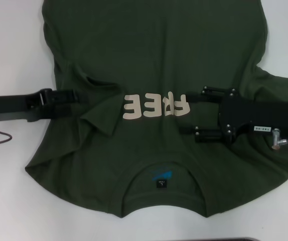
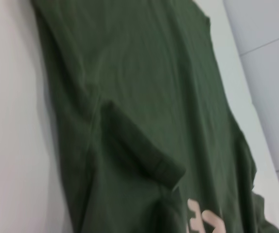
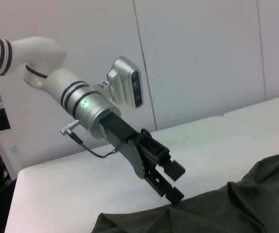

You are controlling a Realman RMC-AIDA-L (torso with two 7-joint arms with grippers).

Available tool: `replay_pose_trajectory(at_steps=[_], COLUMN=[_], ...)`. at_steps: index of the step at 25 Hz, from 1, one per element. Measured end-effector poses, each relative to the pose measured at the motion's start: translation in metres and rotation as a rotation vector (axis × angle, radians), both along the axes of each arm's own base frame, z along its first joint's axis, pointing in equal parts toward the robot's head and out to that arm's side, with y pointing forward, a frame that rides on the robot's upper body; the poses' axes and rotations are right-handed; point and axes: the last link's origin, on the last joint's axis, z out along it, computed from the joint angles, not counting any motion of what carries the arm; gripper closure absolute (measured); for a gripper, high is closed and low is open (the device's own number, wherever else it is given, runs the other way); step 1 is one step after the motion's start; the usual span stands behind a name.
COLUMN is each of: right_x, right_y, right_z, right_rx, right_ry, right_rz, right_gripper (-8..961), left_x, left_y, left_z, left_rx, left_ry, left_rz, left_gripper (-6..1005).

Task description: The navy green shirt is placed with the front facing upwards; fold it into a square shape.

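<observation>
Spread over the white tabletop (image 1: 13,55), filling mid-frame: the navy green shirt (image 1: 154,60). Left gripper (image 1: 79,95) at centre-left, fingers parted; right gripper (image 1: 196,113) at centre-right, fingers parted. Risked uneven dragging, bunching.

We see white arm links with black bands and a green light, a silver wrist camera, a thin black cable, black left pincer (image 3: 171,182) and right pincer (image 1: 196,111) with silver screws.
</observation>
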Motion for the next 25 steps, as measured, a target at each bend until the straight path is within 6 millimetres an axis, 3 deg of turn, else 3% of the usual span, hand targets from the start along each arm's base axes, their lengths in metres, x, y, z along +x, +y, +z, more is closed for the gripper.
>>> replay_pose_trajectory(at_steps=[7, 15, 25], right_x=[0.000, 0.000, 0.001], right_y=[0.000, -0.001, -0.001], right_z=[0.000, 0.000, 0.000], right_rx=[-0.001, -0.005, -0.007], right_ry=[0.001, 0.001, 0.003], right_rz=[0.001, -0.002, -0.011], right_gripper=[128, 128, 128], left_x=[0.002, 0.018, 0.013], left_y=[-0.006, -0.018, -0.014], left_z=[-0.008, -0.021, -0.001], left_rx=[-0.046, -0.184, -0.091], left_ry=[0.003, -0.014, -0.028], left_rz=[-0.006, -0.071, -0.060], left_gripper=[156, 157, 156])
